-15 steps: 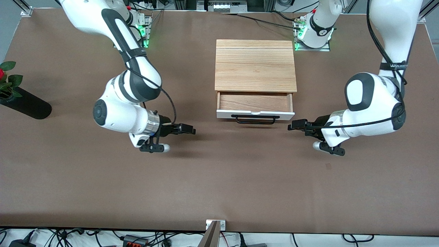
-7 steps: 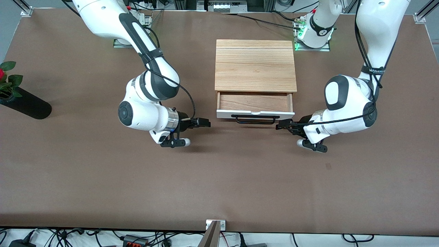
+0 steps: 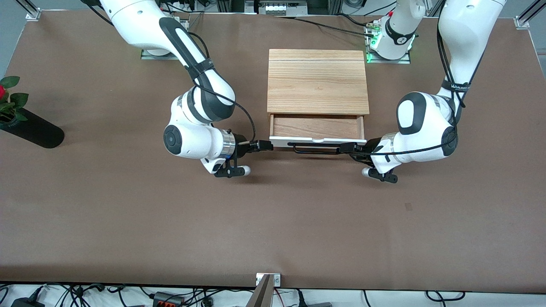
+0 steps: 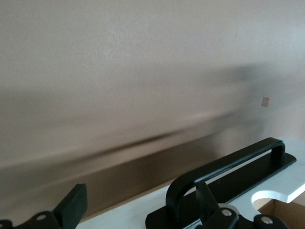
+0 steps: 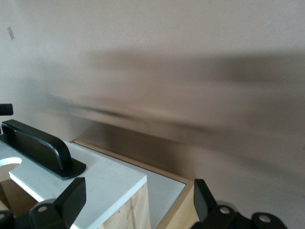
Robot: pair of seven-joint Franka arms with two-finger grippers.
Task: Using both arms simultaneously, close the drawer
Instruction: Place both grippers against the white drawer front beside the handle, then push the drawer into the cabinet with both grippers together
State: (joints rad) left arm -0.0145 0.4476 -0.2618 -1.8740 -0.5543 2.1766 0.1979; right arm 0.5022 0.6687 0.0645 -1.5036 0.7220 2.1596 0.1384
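The drawer (image 3: 317,127) stands pulled out of the light-wood cabinet (image 3: 318,81), its brown inside showing. Its white front panel (image 3: 318,141) carries a black bar handle (image 3: 318,147). My right gripper (image 3: 264,146) is open, low at the panel's end toward the right arm's end. In the right wrist view its fingers (image 5: 71,198) straddle the panel's corner (image 5: 95,176). My left gripper (image 3: 347,148) is open at the handle's end toward the left arm's end. In the left wrist view the gripper (image 4: 138,205) is over the panel (image 4: 128,217), one finger beside the handle (image 4: 228,162).
A black vase (image 3: 32,129) with a red flower lies on the table at the right arm's end. A small metal bracket (image 3: 268,279) sits at the table's nearest edge. Brown table surface stretches in front of the drawer.
Both arms have swung inward from either side. Both grippers have closed in on the drawer's front panel. The drawer itself has not moved.
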